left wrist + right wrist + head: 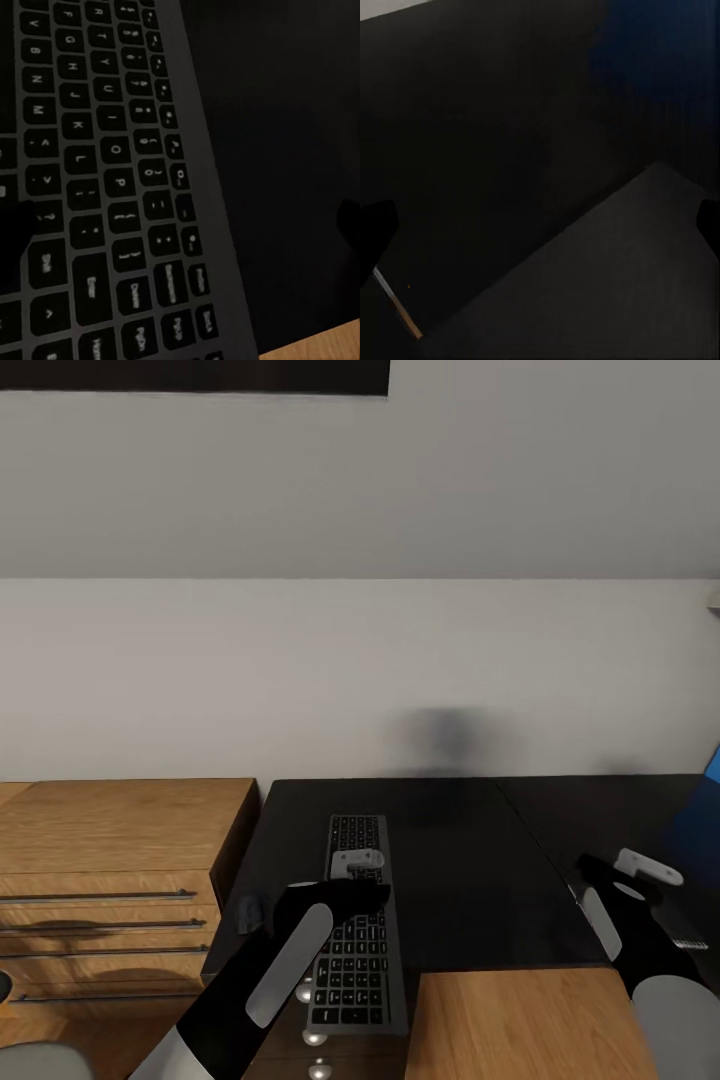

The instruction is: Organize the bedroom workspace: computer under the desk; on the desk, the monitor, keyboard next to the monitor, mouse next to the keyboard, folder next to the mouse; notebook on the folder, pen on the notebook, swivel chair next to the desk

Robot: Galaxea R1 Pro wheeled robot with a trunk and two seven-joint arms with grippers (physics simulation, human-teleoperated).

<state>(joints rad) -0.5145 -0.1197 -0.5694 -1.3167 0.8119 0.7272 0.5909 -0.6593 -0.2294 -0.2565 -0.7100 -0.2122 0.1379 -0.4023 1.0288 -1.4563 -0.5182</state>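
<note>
The slim silver-grey keyboard (357, 950) lies lengthwise on the black desk (470, 860), its near end hanging over the front edge. My left gripper (357, 863) hovers open just above the keyboard's middle. In the left wrist view the keys (112, 172) sit close under the gripper (180, 232), with a dark fingertip (13, 240) at each side. A small dark rounded object (248, 913), possibly the mouse, sits by the desk's left edge. My right gripper (650, 868) is open over the desk's right part (510, 135), with nothing between its fingers. Monitor, folder, notebook, pen and swivel chair are out of view.
An oak drawer unit (110, 880) with bar handles stands against the desk's left side. An oak surface (520, 1020) lies in front of the desk at the lower right. A blue patch (714, 765) shows at the right edge. A grey wall rises behind.
</note>
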